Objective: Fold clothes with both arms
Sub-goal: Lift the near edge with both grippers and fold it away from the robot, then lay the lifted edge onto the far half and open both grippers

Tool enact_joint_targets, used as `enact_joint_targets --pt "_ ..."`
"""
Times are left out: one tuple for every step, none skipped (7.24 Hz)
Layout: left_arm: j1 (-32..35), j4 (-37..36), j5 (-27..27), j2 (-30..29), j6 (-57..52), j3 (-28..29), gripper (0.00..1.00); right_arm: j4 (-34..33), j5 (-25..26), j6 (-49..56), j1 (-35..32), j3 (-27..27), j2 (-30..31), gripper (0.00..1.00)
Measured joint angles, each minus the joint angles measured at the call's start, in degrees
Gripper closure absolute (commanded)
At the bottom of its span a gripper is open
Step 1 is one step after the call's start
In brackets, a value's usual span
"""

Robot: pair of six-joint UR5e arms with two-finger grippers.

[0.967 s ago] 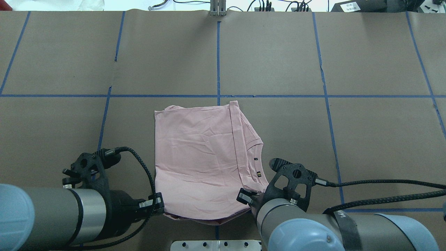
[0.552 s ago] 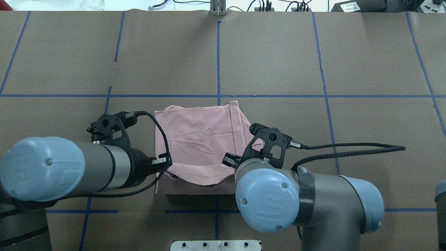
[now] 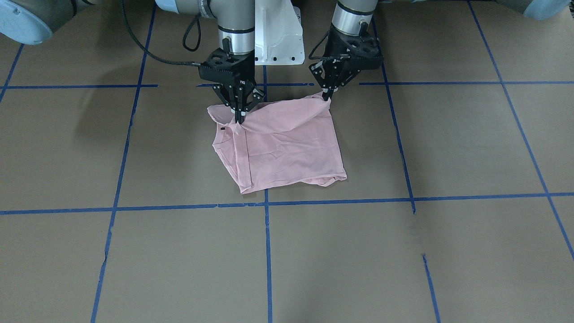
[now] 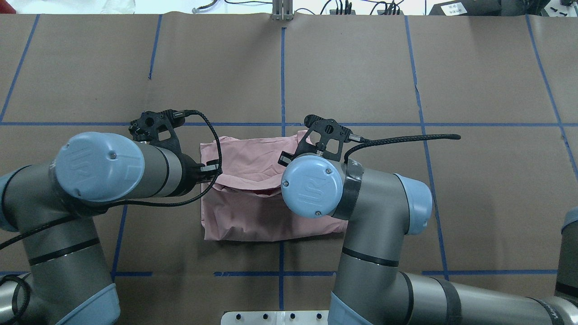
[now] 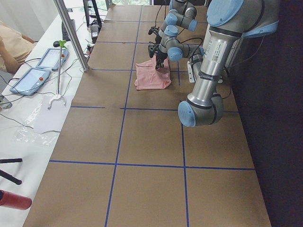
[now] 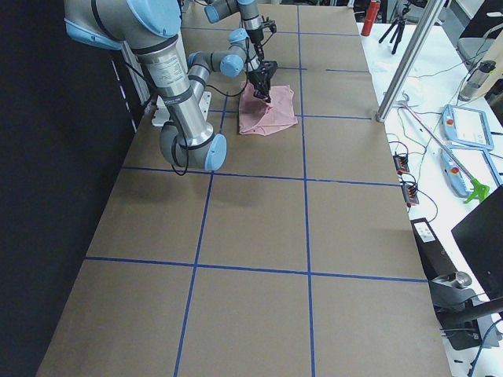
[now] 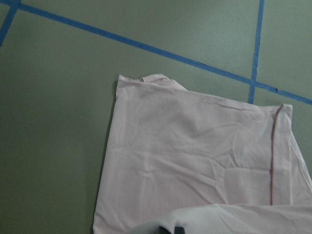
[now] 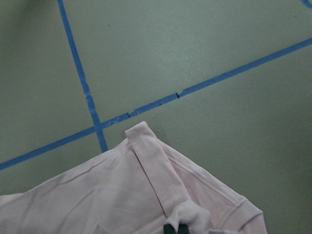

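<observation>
Table (image 3: 403,251): brown paper, blue tape (image 3: 179,207) grid; bench (image 5: 14,106) with tablets (image 5: 29,81) alongside. Shirt (image 3: 287,152): centre, robot-side edge lifted. Left gripper (image 3: 329,93), right gripper (image 3: 240,116): each pinching a shirt corner. Overhead, both pinches hidden.

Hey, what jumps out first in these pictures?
A pale pink T-shirt lies near the robot on the brown table gridded with blue tape lines. The left claw and right claw each pinch a corner of its robot-side edge, holding that edge raised over the rest.
</observation>
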State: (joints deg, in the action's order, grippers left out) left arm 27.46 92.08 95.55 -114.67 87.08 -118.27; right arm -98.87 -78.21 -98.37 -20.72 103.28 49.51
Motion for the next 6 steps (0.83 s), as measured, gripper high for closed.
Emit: enact_joint_targets --pt "0.91 3.42 -0.03 -0.15 -0.85 3.93 1.00 2.45 -0.01 0.67 -0.80 -3.88 -1.17 1.00" --pt "1.58 6.89 -0.07 -0.26 -1.38 7.76 1.00 4.63 0.00 1.05 -1.35 -6.88 -1.75 1.00" --pt "2.09 9.79 -0.11 -0.33 -1.63 11.08 1.00 6.08 0.04 1.26 -1.70 -9.00 -2.00 1.00" --pt "2.40 11.63 -0.17 -0.45 -1.92 13.49 1.00 6.87 0.06 1.36 -1.97 -10.72 -2.31 1.00" --pt "2.62 12.43 -0.25 -0.78 -2.45 15.21 1.00 7.73 0.07 1.41 -2.27 -12.55 -2.94 1.00" --pt "3.06 12.97 -0.32 -1.27 -3.00 16.61 1.00 8.99 0.07 1.58 -2.69 -14.64 -3.74 1.00"
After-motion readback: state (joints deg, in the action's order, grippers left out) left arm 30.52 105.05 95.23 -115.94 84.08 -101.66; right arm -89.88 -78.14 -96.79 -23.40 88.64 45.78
